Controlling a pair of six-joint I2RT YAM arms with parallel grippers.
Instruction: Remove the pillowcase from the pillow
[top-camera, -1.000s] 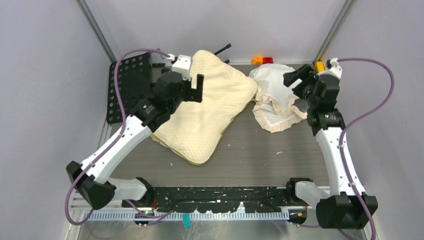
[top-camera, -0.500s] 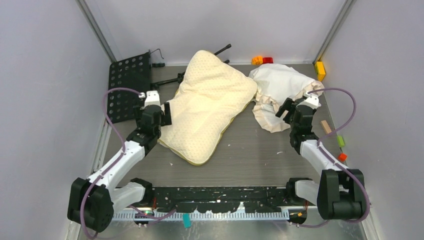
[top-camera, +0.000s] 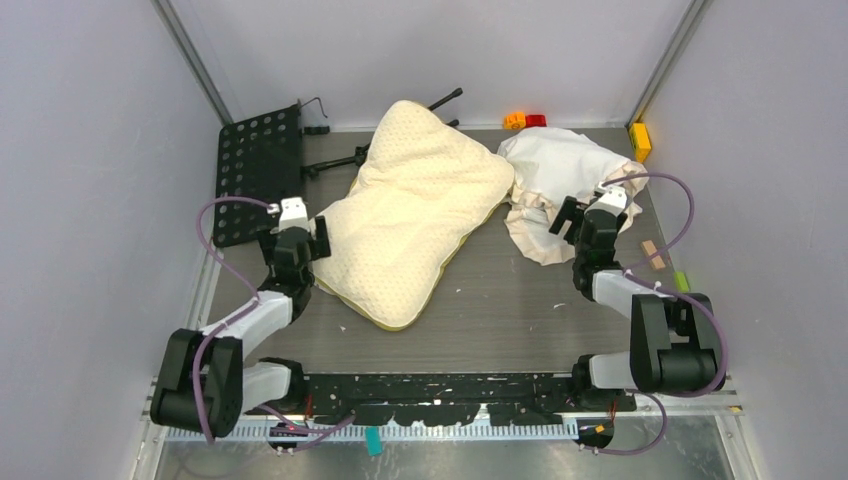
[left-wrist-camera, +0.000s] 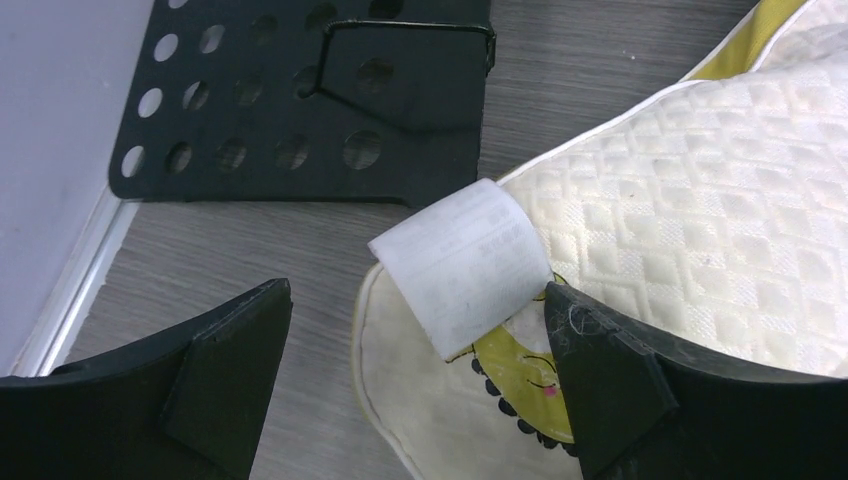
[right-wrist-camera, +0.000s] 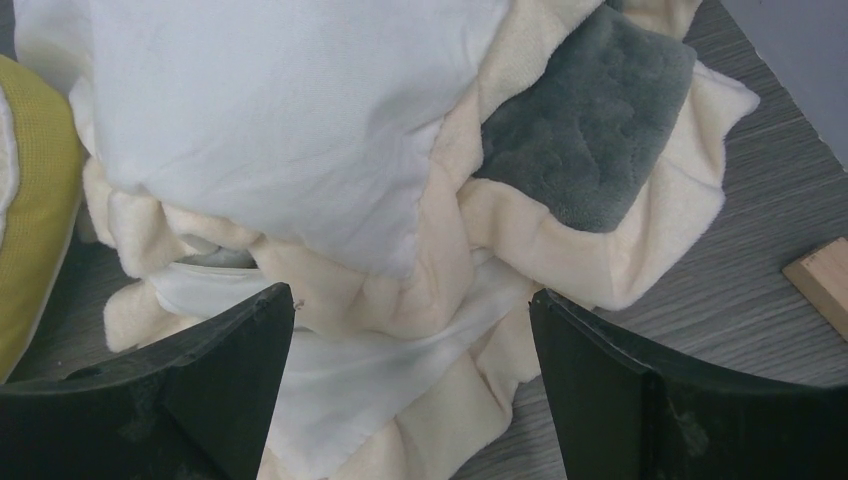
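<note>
The pale yellow dotted pillow (top-camera: 415, 225) lies bare in the middle of the table, its white tag (left-wrist-camera: 462, 265) and quilted corner (left-wrist-camera: 700, 250) in the left wrist view. The off-white frilled pillowcase (top-camera: 555, 190) lies crumpled in a heap to its right, apart from it; it fills the right wrist view (right-wrist-camera: 300, 130). My left gripper (top-camera: 296, 238) is open and empty at the pillow's left corner (left-wrist-camera: 415, 370). My right gripper (top-camera: 588, 218) is open and empty at the heap's near right edge (right-wrist-camera: 410, 370).
A black perforated plate (top-camera: 255, 175) lies at the back left. Small coloured blocks (top-camera: 525, 121) sit along the back edge, a yellow one (top-camera: 639, 140) at the back right. A wooden block (top-camera: 652, 254) and small green and orange pieces lie on the right.
Both arms have pulled back from the far side of the table toward their bases and folded low. Both grippers are open and empty. The pillow and pillowcase have not moved.
</note>
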